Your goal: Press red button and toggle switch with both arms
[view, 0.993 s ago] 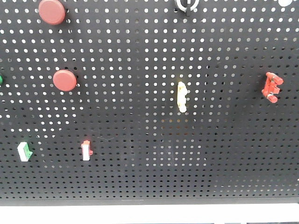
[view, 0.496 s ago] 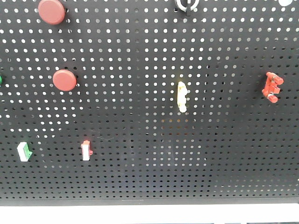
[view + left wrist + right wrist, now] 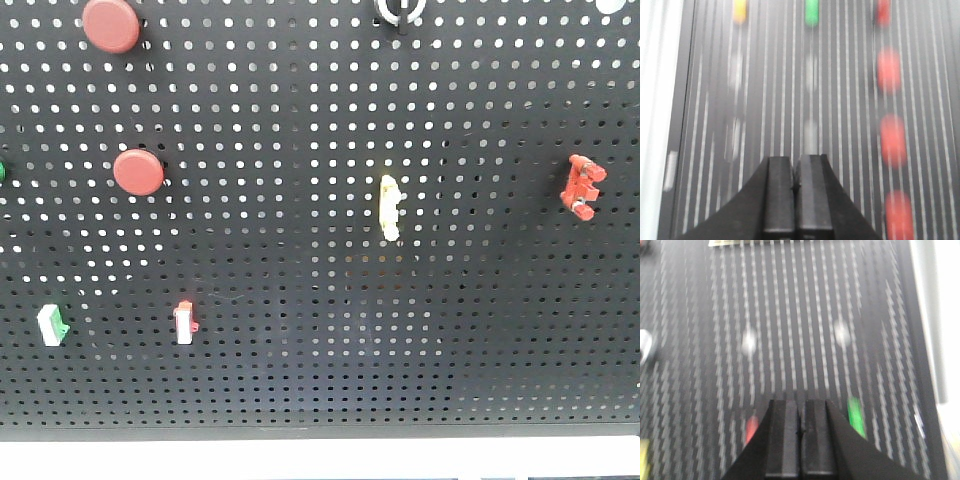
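In the front view the red button point(image 3: 111, 24) is the larger matte disc at the top left of the black pegboard point(image 3: 320, 380). The toggle switch point(image 3: 400, 10) is cut off by the top edge, showing only its silver ring and black stub. Neither gripper shows in that view. Both wrist views are motion-blurred. My left gripper point(image 3: 794, 162) is shut with nothing in it, facing the board, and a column of red blobs point(image 3: 893, 140) lies to its right. My right gripper point(image 3: 801, 405) is shut and empty over the board.
On the board are a smaller red disc point(image 3: 138, 172), a pale yellow lever point(image 3: 389, 207), a red clip point(image 3: 582, 186), a green-white rocker point(image 3: 52, 324), a red-white rocker point(image 3: 184, 322) and a green button point(image 3: 2, 171) at the left edge. A white ledge point(image 3: 320, 455) runs below.
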Robot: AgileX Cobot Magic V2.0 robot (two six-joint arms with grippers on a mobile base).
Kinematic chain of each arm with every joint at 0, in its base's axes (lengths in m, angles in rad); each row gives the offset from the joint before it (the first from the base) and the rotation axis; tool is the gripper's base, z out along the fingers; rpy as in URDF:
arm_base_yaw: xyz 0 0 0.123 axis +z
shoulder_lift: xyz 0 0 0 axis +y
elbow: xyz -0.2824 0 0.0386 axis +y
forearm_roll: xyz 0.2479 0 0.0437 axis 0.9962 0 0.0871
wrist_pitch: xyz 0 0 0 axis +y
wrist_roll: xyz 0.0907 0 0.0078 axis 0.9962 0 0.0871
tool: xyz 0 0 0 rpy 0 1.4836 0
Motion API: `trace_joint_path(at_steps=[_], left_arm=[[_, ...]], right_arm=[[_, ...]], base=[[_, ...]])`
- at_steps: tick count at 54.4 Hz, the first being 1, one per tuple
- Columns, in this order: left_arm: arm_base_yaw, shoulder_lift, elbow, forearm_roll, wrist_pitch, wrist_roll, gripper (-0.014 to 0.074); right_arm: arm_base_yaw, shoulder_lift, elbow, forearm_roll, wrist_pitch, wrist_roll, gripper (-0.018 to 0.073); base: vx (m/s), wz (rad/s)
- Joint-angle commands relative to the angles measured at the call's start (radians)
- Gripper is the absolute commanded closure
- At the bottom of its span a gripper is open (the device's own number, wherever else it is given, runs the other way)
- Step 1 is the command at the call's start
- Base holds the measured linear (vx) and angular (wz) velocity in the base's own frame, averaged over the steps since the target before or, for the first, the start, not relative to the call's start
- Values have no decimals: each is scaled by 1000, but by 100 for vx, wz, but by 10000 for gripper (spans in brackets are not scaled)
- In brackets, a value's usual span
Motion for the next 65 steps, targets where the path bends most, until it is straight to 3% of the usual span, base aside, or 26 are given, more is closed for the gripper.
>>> trace_joint_path(at_steps=[1, 15, 22, 32, 46, 54, 65], left_arm=[[-1, 115, -93, -1, -41, -7, 594], [-1, 289, -109, -2, 12, -11, 594], [-16, 365, -125, -2, -23, -11, 594], [-164, 461, -230, 0, -35, -6, 594], [-349, 649, -430, 0, -34, 63, 594], [-403, 734, -522, 0, -33, 63, 594], [-410, 824, -602, 0, -37, 63, 594]], right_arm=[[-1, 111, -106, -9, -69, 2, 559], [-1, 255, -162, -8, -86, 2, 559], [-1, 272, -162, -5, -98, 2, 559], [-1, 272, -162, -5, -99, 2, 559], [-1, 272, -162, -5, -99, 2, 559], [-1, 272, -162, -5, -111, 2, 559], [-1, 272, -162, -5, -141, 2, 559]], base=[[0, 0], [0, 0], [0, 0], [0, 0], [0, 0], [0, 0], [0, 0]])
